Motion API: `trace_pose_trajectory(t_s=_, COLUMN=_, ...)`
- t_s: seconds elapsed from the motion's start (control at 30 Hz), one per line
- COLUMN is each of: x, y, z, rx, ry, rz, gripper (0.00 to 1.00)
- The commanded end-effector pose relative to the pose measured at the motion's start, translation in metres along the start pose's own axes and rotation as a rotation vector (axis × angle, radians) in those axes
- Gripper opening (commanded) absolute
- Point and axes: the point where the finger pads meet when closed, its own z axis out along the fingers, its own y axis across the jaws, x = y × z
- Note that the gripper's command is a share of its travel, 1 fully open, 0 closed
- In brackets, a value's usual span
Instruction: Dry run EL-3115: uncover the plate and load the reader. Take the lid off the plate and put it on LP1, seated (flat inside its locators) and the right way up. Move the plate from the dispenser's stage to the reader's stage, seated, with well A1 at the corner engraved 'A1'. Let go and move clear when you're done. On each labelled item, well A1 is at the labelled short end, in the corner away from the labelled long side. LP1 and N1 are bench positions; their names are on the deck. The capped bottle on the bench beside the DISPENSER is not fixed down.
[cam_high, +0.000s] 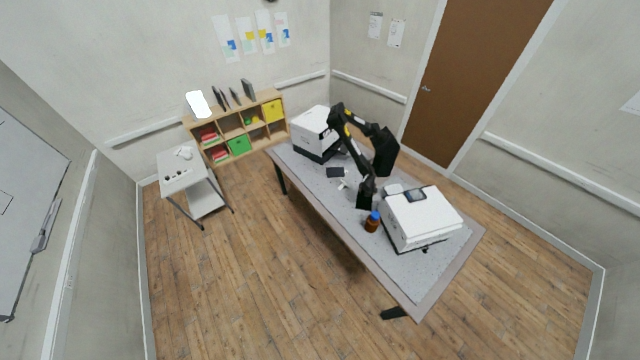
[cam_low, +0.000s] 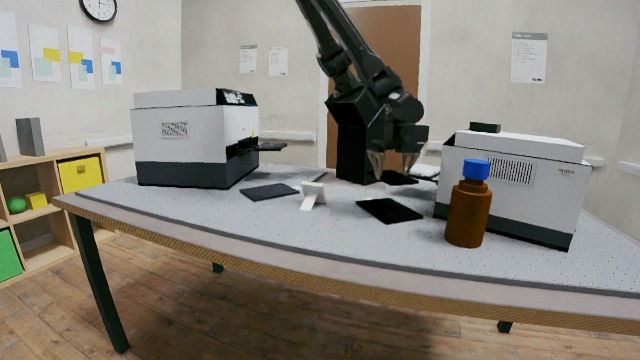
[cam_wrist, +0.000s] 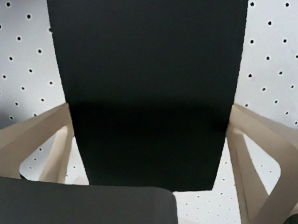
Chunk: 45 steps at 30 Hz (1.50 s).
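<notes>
Black lid (cam_high: 364, 198) (cam_low: 398, 178) (cam_wrist: 150, 60) looks pinched by its edges in the end effector (cam_high: 367, 193) (cam_low: 393, 171) (cam_wrist: 149, 111), plate (cam_high: 393, 189) (cam_low: 425, 170) seemingly on the dispenser's (cam_high: 422, 215) (cam_low: 530, 200) stage, so I'd keep it level, square up over LP1, and lower gently before letting go.

Pale walls and a brown door (cam_high: 465, 75) (cam_low: 400, 55) surround plank flooring.
</notes>
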Motion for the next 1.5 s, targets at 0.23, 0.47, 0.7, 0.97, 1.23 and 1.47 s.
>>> trace_pose_trajectory(t_s=0.23, x=-0.005, y=-0.006, z=0.0, rx=0.011, ry=-0.013, rz=0.046, gripper=0.85)
trace_pose_trajectory(t_s=0.47, x=-0.006, y=0.003, z=-0.006, rx=-0.005, ry=-0.02, rz=-0.003, gripper=0.85)
trace_pose_trajectory(t_s=0.7, x=-0.004, y=0.0, z=0.002, rx=0.0, ry=-0.017, rz=0.006, gripper=0.85)
trace_pose_trajectory(t_s=0.97, x=-0.003, y=-0.005, z=0.008, rx=0.003, ry=-0.002, rz=0.033, gripper=0.85)
trace_pose_trajectory(t_s=1.23, x=0.001, y=-0.002, z=0.015, rx=0.002, ry=0.001, rz=0.015, gripper=0.85)
trace_pose_trajectory(t_s=1.47, x=0.001, y=-0.005, z=0.015, rx=0.003, ry=-0.003, rz=0.021, gripper=0.85)
